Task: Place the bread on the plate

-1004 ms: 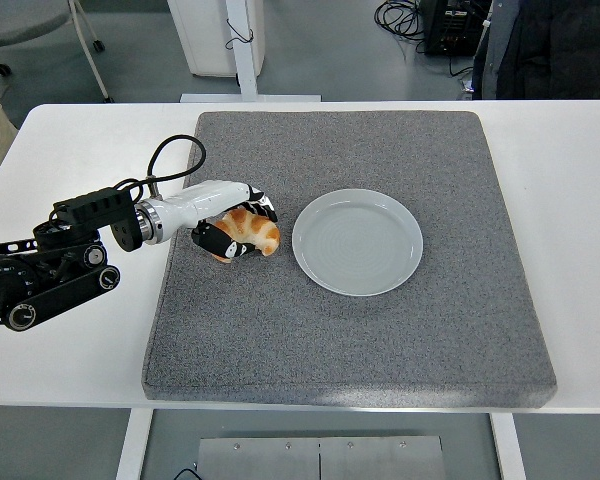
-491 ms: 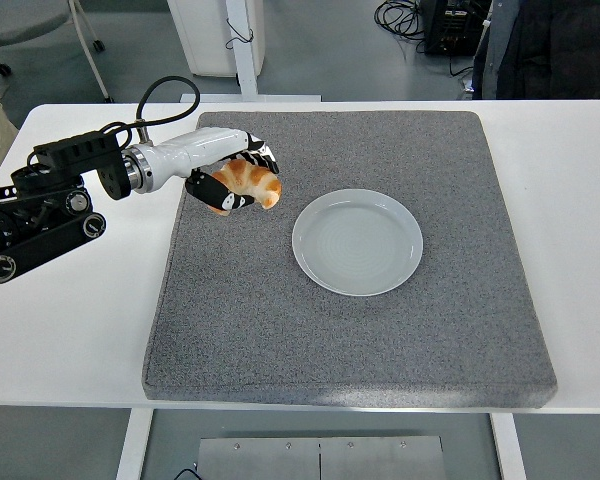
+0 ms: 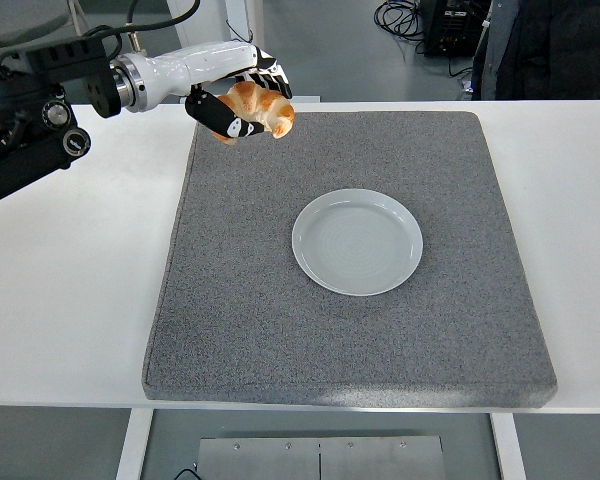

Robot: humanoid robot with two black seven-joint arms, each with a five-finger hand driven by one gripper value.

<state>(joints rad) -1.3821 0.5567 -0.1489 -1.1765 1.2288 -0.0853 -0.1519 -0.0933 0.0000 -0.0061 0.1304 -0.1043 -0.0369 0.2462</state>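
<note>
Left hand [image 3: 242, 103] clenched around the bread [image 3: 261, 106], now raised clear of the grey mat [image 3: 350, 330] where it lay a second ago. Bread hangs up-left of the plate [image 3: 357, 241], well apart; carry across and lowering remain.

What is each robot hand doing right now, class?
Left hand: fingers shut on the bread, held above the mat.
Right hand: not in view.

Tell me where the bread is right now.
In the head view the bread is at upper left, gripped in the left robot hand above the far-left corner of the grey mat, up and left of the empty plate.
</note>
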